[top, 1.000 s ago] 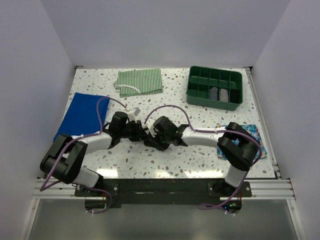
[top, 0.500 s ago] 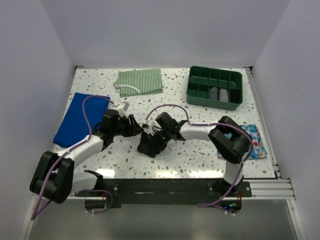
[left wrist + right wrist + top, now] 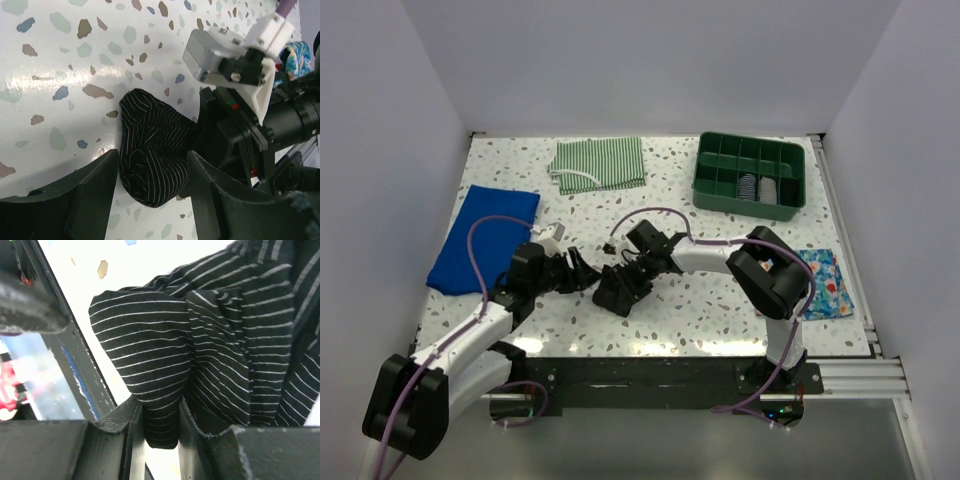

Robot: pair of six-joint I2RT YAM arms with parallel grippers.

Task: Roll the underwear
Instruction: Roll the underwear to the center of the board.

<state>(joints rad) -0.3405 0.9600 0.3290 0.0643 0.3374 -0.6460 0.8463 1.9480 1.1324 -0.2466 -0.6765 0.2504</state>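
Note:
The underwear (image 3: 617, 292) is a black garment with thin white stripes, bunched into a loose roll on the table near the front middle. My right gripper (image 3: 626, 281) is shut on a fold of it; in the right wrist view the fingers (image 3: 161, 432) pinch the striped fabric (image 3: 215, 335). My left gripper (image 3: 582, 274) is open just left of the bundle. In the left wrist view the roll (image 3: 152, 160) lies between and just beyond the spread fingers of my left gripper (image 3: 150, 205), with my right gripper (image 3: 235, 135) behind it.
A green-and-white striped cloth (image 3: 599, 162) lies at the back. A blue cloth (image 3: 480, 235) lies at the left. A green divided tray (image 3: 718, 193) with rolled items stands at the back right. A blue floral cloth (image 3: 825, 283) lies at the right edge.
My left arm has drawn back toward the near left and its gripper has come off the bundle. My right gripper has moved a little nearer and left with the underwear.

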